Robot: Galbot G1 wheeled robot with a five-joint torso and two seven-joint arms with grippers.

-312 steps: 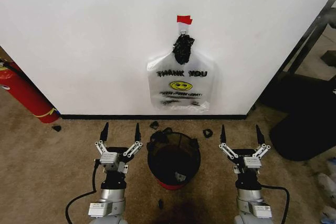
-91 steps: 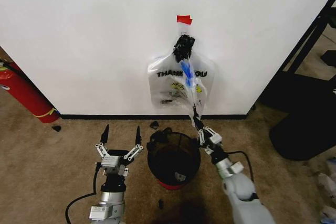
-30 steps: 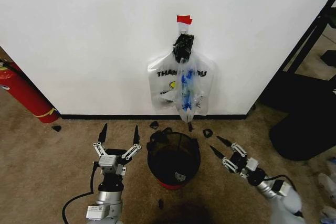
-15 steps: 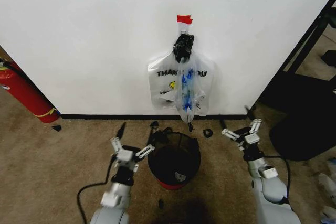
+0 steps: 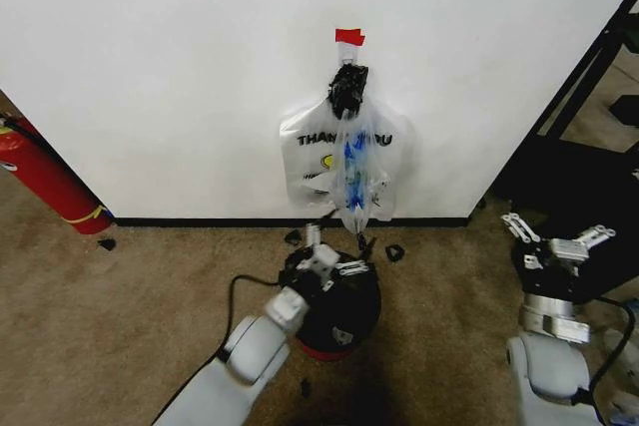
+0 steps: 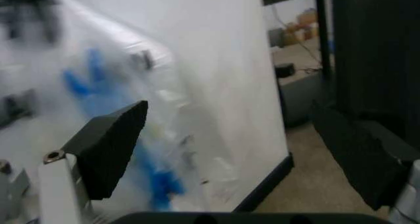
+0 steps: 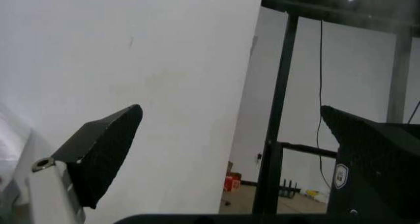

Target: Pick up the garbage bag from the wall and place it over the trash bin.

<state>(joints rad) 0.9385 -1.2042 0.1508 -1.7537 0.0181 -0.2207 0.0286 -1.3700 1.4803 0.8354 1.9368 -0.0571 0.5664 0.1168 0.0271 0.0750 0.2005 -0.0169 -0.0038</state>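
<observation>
Your left gripper (image 5: 331, 249), fingers apart, is reaching over the round black wire-mesh trash bin (image 5: 344, 311).
The see-through plastic garbage bag (image 5: 344, 167) is hanging on the white wall (image 5: 180, 77); your right gripper (image 5: 556, 234) is waiting spread, well apart.

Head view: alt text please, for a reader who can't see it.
The left hand, open, reaches over the trash bin toward the garbage bag, which hangs on the wall under red tape. The right hand, open, is off to the right; a fire extinguisher stands at far left.
</observation>
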